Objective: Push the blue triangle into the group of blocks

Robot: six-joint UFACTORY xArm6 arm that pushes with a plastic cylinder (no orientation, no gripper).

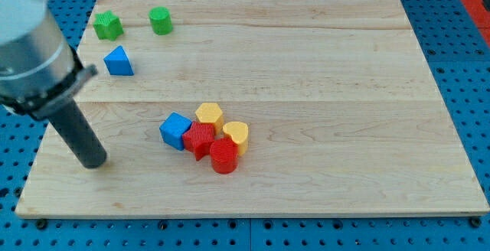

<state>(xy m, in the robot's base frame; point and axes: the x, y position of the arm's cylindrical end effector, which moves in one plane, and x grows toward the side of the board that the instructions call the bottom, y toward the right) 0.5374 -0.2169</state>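
The blue triangle lies at the board's upper left, apart from the others. The group sits near the board's middle: a blue cube, a yellow hexagon-like block, a yellow heart-like block, a red star-like block and a red cylinder, all touching. My tip rests on the board at the lower left, well below the blue triangle and to the left of the group.
A green star-like block and a green cylinder lie at the top left, above the blue triangle. The wooden board lies on a blue pegboard surface. The arm's grey body fills the view's upper left corner.
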